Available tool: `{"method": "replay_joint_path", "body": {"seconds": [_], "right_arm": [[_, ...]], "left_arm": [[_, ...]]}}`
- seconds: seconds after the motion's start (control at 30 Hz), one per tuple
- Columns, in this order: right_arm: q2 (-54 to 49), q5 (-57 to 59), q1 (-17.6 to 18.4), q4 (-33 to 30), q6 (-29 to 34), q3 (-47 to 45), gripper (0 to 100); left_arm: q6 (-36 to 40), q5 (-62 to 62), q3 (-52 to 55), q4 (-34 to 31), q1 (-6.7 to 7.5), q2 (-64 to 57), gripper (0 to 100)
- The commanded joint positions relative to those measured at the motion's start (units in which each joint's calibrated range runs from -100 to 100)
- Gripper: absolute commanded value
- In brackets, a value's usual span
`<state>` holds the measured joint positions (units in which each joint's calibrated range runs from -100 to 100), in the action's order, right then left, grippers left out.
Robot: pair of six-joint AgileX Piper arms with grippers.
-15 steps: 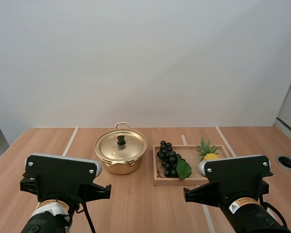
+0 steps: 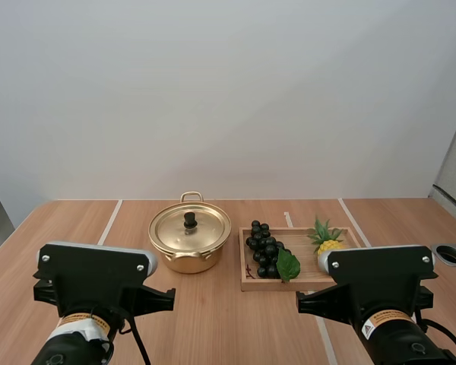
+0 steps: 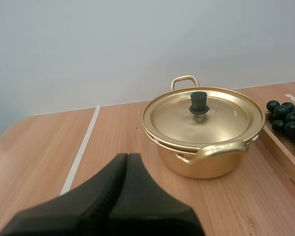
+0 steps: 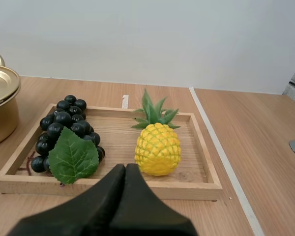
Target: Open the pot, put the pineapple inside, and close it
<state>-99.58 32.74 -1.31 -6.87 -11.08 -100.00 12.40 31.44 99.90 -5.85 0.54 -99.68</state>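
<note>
Left fingers (image 3: 108, 184) and right fingers (image 4: 104, 192) are pressed together, empty. You've got left facing the lidded gold metal pot (image 3: 206, 162) and right facing the yellow pineapple (image 4: 158, 149) in the wooden tray's (image 4: 108, 188) right half. Looks staged: one arm per job.

pineapple (image 2: 329, 243) base seemingly hidden behind right arm (image 2: 380, 285), pot (image 4: 0, 108) cropped

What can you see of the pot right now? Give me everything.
The pot is shiny, gold-coloured metal, round and shallow, with two loop side handles. Its matching lid sits on, closed, with a black knob at centre. It stands upright on the wooden table, beside the wooden tray, apart from it. Nothing else touches it.
</note>
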Motion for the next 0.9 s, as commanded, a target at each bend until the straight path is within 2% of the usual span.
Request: {"method": "replay_joint_path", "body": {"seconds": [0.0, 0.47, 0.6, 0.87], "right_arm": [[-0.42, -0.17, 0.08, -0.59, 0.29, 0.00, 0], [-0.42, -0.33, 0.08, -0.18, 0.29, 0.00, 0], [-0.42, -3.21, 0.08, -0.18, 0.29, 0.00, 0], [-0.42, -4.36, 0.08, -0.18, 0.29, 0.00, 0]], "left_arm": [[0.64, -0.07, 0.10, -0.24, 0.22, -0.32, 0], [0.64, -1.00, 0.10, -0.24, 0.22, -0.32, 0], [0.36, -6.92, 0.10, -0.24, 0.20, -0.32, 0], [0.36, -11.25, 0.10, -0.24, 0.13, -0.32, 0]]}}
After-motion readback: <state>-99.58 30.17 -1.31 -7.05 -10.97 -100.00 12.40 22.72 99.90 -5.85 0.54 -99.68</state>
